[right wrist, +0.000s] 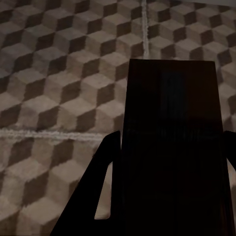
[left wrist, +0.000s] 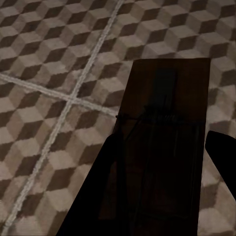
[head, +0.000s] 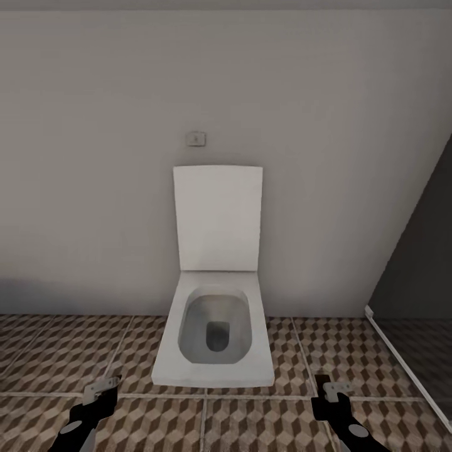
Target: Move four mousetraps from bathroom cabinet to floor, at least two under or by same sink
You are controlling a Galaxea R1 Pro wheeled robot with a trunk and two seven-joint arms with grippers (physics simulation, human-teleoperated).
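From the head camera I face a white toilet [head: 213, 339], lid up against the grey wall [head: 94, 157]. My left gripper [head: 100, 390] and right gripper [head: 328, 390] sit low at either side over the bathroom floor [head: 75, 351], arms reaching forward.

Left wrist camera: a dark flat mousetrap [left wrist: 164, 147] is pinched between the fingers [left wrist: 110, 162], above the tiles.

Right wrist camera: the fingers [right wrist: 105, 167] are clamped on another dark mousetrap [right wrist: 172, 147] over the tiles.

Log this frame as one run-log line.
facing: toilet, lid up | floor: bathroom floor | left gripper: low, state unclear | right gripper: low, state unclear | mousetraps: two seen
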